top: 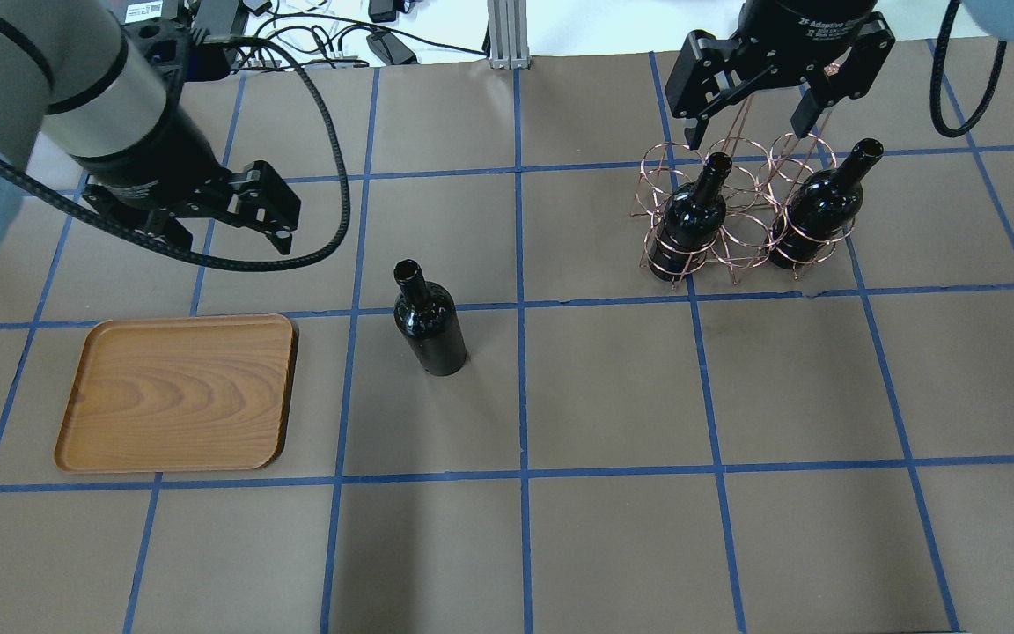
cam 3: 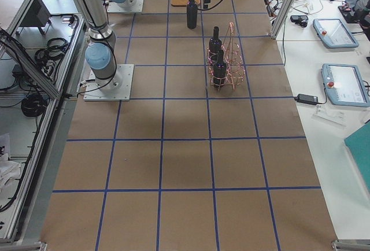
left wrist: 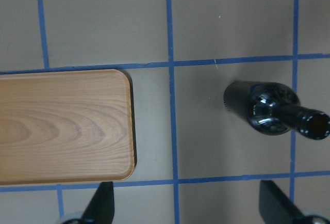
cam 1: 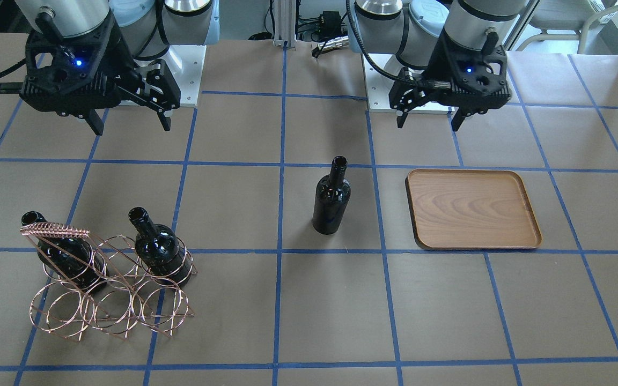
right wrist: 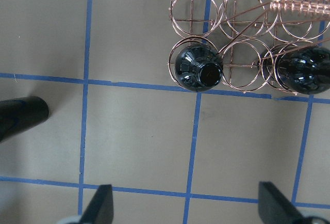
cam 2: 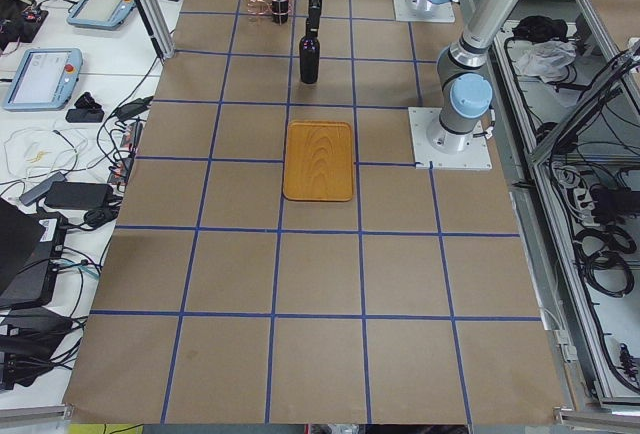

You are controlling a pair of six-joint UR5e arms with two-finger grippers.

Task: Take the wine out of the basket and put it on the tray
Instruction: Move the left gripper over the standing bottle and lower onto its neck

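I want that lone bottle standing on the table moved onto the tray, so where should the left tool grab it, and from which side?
Grip the neck just under the lipped mouth, coming straight down from above. The bottle stands upright and alone, and its narrow neck should probably fit inside the open left tool.

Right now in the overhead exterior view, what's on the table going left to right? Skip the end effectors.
tray → loose wine bottle standing on the table → basket, holding its left-hand bottle, then its right-hand bottle.
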